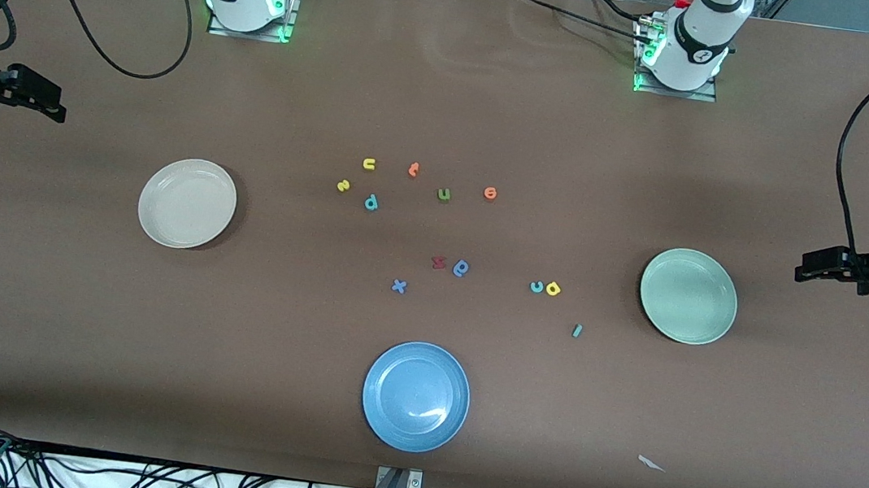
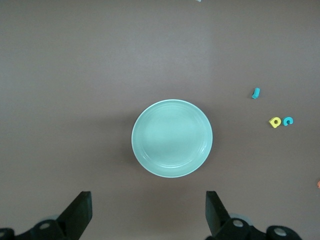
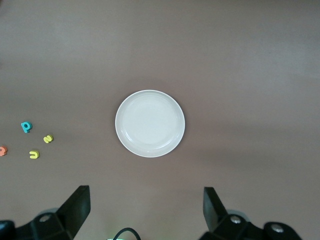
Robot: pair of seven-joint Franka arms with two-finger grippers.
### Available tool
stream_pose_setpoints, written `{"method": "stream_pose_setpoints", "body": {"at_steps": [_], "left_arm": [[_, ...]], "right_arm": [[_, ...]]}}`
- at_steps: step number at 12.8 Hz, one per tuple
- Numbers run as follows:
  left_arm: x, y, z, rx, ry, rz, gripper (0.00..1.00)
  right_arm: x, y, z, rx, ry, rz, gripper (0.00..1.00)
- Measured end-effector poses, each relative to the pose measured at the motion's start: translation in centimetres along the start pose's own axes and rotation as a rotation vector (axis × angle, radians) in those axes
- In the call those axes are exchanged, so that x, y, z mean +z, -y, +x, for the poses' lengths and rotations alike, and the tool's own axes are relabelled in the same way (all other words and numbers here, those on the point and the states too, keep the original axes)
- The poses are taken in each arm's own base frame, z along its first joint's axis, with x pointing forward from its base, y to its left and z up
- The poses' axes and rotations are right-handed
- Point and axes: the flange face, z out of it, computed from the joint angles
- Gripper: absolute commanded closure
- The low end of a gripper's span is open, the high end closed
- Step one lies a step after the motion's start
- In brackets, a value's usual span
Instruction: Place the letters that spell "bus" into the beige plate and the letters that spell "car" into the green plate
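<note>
the yellow "s" [image 1: 342,185], yellow "u" [image 1: 369,164] and teal "b" [image 1: 371,202] lie clustered on the table's middle, toward the beige plate [image 1: 157,225] at the right arm's end. the teal "c" [image 1: 537,288] touches the yellow "a" [image 1: 553,289], with the teal "r" [image 1: 577,331] nearer the camera — all near the green plate [image 1: 659,319]. both plates hold nothing. a blue plate [image 1: 382,418] sits nearest the camera. the left gripper [image 2: 148,210] hangs spread wide near the green plate, and the right gripper [image 3: 146,207] hangs likewise near the beige plate — neither holds anything.
</note>
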Motion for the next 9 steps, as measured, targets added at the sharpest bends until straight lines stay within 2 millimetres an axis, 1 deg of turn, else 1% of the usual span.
{"method": "stream_pose_setpoints", "body": {"at_steps": [3,6,9], "left_arm": [[-1.7,0.1,0.0,0.005,-0.023,0.019,0.0],[-1.9,-0.5,0.0,0.015,-0.024,0.021,0.0],[-1.9,-0.4,0.0,0.014,-0.025,0.021,0.0]], "right_arm": [[0.1,-0.3,0.0,0.007,0.003,0.0,0.0],[0.2,-0.5,0.0,0.011,0.005,0.001,0.0],[0.2,-0.5,0.0,0.011,0.005,0.001,0.0]]}}
